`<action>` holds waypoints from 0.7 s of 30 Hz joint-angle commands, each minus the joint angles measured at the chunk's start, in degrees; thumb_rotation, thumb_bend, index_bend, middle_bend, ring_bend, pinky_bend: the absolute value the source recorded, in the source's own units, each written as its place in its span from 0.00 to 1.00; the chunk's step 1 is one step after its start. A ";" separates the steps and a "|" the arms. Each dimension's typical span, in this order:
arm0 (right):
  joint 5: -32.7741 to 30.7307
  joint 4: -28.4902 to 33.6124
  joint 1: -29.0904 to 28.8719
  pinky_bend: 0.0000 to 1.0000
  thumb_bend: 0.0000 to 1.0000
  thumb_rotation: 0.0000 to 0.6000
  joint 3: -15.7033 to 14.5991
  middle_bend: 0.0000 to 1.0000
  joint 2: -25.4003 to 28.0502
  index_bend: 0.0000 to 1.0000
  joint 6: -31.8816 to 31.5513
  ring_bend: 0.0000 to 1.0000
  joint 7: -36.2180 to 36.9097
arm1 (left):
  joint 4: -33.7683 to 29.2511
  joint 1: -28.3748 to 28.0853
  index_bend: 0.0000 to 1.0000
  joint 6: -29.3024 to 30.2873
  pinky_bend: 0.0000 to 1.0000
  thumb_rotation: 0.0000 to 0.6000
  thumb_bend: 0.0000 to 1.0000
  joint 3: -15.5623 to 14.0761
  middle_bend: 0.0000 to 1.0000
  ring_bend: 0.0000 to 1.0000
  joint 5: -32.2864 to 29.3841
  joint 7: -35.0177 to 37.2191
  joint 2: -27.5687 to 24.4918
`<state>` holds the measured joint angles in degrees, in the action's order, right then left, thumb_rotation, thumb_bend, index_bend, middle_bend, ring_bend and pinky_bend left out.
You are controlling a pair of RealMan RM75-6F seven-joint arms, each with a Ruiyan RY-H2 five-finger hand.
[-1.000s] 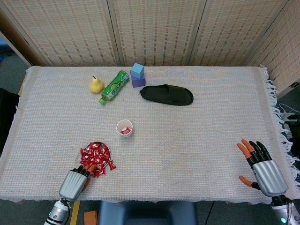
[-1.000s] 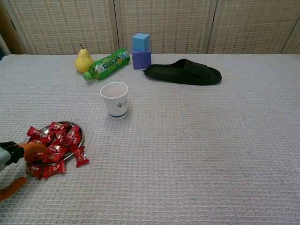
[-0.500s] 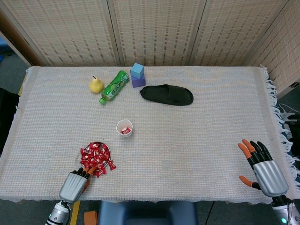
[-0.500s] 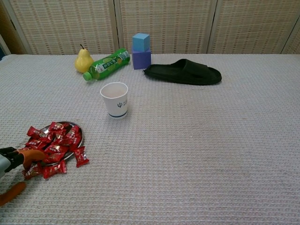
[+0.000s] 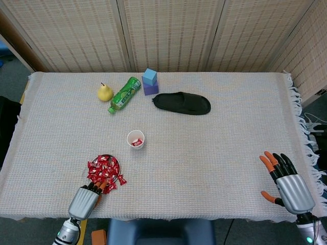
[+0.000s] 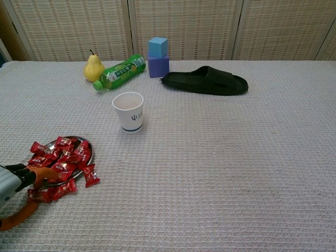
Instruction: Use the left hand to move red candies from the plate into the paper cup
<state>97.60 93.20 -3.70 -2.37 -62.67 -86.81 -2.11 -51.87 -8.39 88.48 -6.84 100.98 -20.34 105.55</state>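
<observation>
table [image 5: 219, 148] covered in woven cloth. right hand [image 5: 286, 181] hovers above its near right edge, fingers apart, holding nothing. left hand [image 6: 18, 184] reaches into red candies [image 6: 60, 165] heaped on plate [image 6: 88, 148]; grasp cannot be determined. paper cup [image 6: 128, 111] stands just beyond.

head view: we look steeply down from high above the table's [image 5: 214, 153] near edge, whole top visible.
chest view: we sit low, close, facing the far screen.
shared: paper cup [image 5: 135, 139] [image 6: 128, 112], plate [image 5: 115, 162] [image 6: 89, 152].
</observation>
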 commanded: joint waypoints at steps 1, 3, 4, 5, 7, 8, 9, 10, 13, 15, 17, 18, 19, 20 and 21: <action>0.08 -0.03 0.10 0.00 0.04 1.00 0.02 0.00 0.05 0.00 -0.26 0.00 0.11 | 0.01 -0.15 0.30 -1.85 0.83 1.00 0.41 0.06 0.43 0.48 -0.81 -1.93 0.35; 0.11 -0.17 0.15 0.00 0.04 1.00 0.08 0.00 0.06 0.00 -0.46 0.00 0.13 | -0.18 -0.26 0.32 -2.17 0.83 1.00 0.41 0.21 0.43 0.48 -0.96 -2.79 0.44; 0.11 -0.21 0.14 0.00 0.04 1.00 0.09 0.00 0.06 0.00 -0.45 0.00 0.11 | -0.16 -0.27 0.34 -2.08 0.83 1.00 0.41 0.24 0.43 0.48 -0.92 -2.98 0.50; 0.13 -0.23 0.12 0.00 0.04 1.00 0.07 0.00 0.04 0.00 -0.39 0.00 0.12 | -0.14 -0.29 0.35 -1.96 0.84 1.00 0.41 0.27 0.43 0.48 -0.86 -3.15 0.54; 0.16 -0.25 0.02 0.00 0.04 1.00 0.04 0.00 -0.02 0.00 -0.20 0.00 0.08 | -0.11 -0.30 0.38 -1.55 0.85 1.00 0.41 0.30 0.44 0.49 -0.67 -3.26 0.63; 0.18 -0.24 -0.02 0.00 0.04 1.00 0.02 0.00 -0.03 0.00 -0.10 0.00 0.04 | -0.06 -0.30 0.39 -1.37 0.86 1.00 0.41 0.30 0.45 0.49 -0.58 -3.25 0.66; 0.19 -0.21 -0.07 0.00 0.04 1.00 -0.01 0.00 -0.05 0.00 0.03 0.00 0.03 | 0.02 -0.29 0.40 -1.17 0.86 1.00 0.41 0.27 0.46 0.50 -0.49 -3.18 0.68; 0.18 -0.18 -0.10 0.00 0.04 1.00 -0.02 0.00 -0.04 0.00 0.10 0.00 0.05 | 0.06 -0.28 0.42 -1.05 0.86 1.00 0.41 0.27 0.47 0.50 -0.46 -3.12 0.68; 0.13 -0.10 -0.12 0.00 0.04 1.00 -0.04 0.00 0.02 0.00 0.17 0.00 0.21 | 0.22 -0.27 0.46 -0.62 0.87 1.00 0.41 0.35 0.51 0.53 -0.37 -2.89 0.76; 0.19 -0.12 -0.12 0.00 0.04 1.00 -0.04 0.00 0.01 0.00 0.12 0.00 0.23 | 0.38 -0.26 0.48 -0.45 0.88 1.00 0.41 0.44 0.53 0.54 -0.41 -2.74 0.80; 0.22 -0.11 -0.16 0.00 0.04 1.00 -0.09 0.00 0.01 0.00 0.24 0.00 0.19 | 0.60 -0.25 0.49 -0.44 0.88 1.00 0.41 0.51 0.55 0.55 -0.50 -2.78 0.84; 0.23 -0.09 -0.19 0.00 0.04 1.00 -0.12 0.00 0.02 0.00 0.33 0.00 0.18 | 0.67 -0.25 0.49 -0.46 0.88 1.00 0.41 0.53 0.55 0.55 -0.54 -2.82 0.84; 0.26 -0.09 -0.22 0.00 0.04 1.00 -0.13 0.00 0.03 0.00 0.36 0.00 0.23 | 0.70 -0.24 0.50 -0.51 0.88 1.00 0.41 0.49 0.55 0.55 -0.56 -2.80 0.81; 0.27 -0.08 -0.25 0.00 0.04 1.00 -0.14 0.00 0.05 0.00 0.39 0.00 0.27 | 0.70 -0.24 0.50 -0.53 0.88 1.00 0.41 0.44 0.56 0.55 -0.54 -2.84 0.76; 0.27 -0.10 -0.26 0.00 0.04 1.00 -0.15 0.00 0.06 0.00 0.42 0.00 0.32 | 0.66 -0.24 0.50 -0.48 0.88 1.00 0.41 0.41 0.56 0.55 -0.51 -2.90 0.68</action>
<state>97.88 93.11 -3.97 -2.53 -62.60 -86.38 -1.78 -51.20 -8.63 88.00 -6.42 100.46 -23.22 106.24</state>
